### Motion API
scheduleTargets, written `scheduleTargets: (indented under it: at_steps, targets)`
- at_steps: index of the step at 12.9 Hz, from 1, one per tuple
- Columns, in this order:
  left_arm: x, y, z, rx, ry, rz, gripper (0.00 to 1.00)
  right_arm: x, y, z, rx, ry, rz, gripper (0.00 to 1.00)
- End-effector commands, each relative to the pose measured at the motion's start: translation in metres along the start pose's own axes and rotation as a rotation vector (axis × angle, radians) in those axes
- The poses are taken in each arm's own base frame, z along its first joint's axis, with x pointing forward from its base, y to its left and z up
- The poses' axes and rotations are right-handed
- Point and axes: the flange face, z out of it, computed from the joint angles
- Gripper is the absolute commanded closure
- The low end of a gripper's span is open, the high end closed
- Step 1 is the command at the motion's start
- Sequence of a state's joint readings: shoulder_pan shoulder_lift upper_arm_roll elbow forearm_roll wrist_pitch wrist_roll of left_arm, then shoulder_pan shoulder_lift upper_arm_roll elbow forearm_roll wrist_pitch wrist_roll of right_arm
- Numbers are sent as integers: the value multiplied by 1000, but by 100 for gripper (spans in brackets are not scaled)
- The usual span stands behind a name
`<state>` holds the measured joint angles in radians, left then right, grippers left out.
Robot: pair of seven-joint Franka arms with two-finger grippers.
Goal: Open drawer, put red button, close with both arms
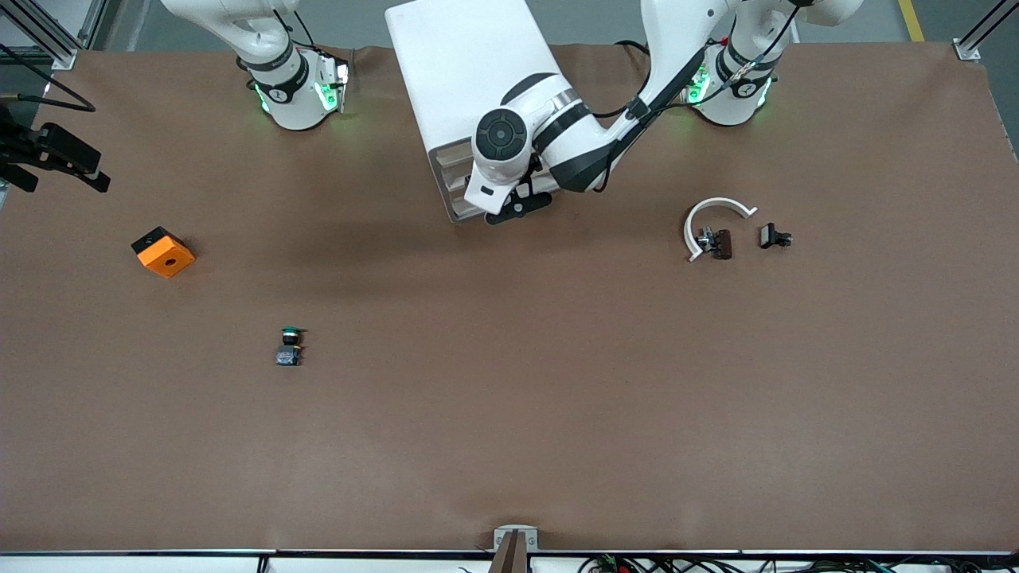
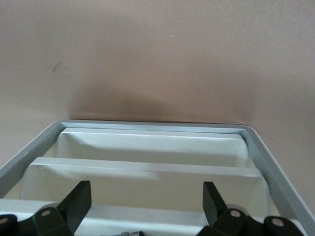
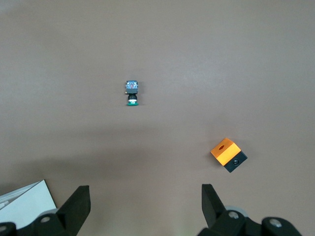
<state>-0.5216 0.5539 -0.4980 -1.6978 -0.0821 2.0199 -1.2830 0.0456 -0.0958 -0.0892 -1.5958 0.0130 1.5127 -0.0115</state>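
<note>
The white cabinet (image 1: pixel 466 72) stands between the arms' bases, its stacked drawer fronts (image 1: pixel 452 181) facing the front camera. All drawers look pushed in. My left gripper (image 1: pixel 517 205) hangs open just in front of them. In the left wrist view its open fingers (image 2: pixel 78 201) straddle the cream drawer fronts (image 2: pixel 147 172), touching nothing, and I cannot tell which front is the second from top. The red button is out of view. My right gripper (image 3: pixel 146 204) is open and empty, high over the table toward the right arm's end, at the left edge of the front view.
A green-capped button (image 1: pixel 291 345) lies on the brown table, also in the right wrist view (image 3: pixel 131 93). An orange box (image 1: pixel 162 251) sits toward the right arm's end. A white curved piece (image 1: pixel 711 219), a brown part (image 1: pixel 720 243) and a black clip (image 1: pixel 772 236) lie toward the left arm's end.
</note>
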Motion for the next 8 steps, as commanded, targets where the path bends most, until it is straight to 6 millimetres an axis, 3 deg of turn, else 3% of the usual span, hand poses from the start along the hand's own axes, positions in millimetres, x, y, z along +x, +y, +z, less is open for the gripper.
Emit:
scheduleTargets:
  at_steps: [1,5,8]
  targets:
    - [21,-5,-37,-57,1,-47,0,-13,0,-1,10,1,15,0]
    - [91,-25,-101,-158,62,-81,0,-15,0,3,11,-8,13,0]
    - [142,-65,-149,-184,166,-14,0,-15,0,4,11,-11,13,0]
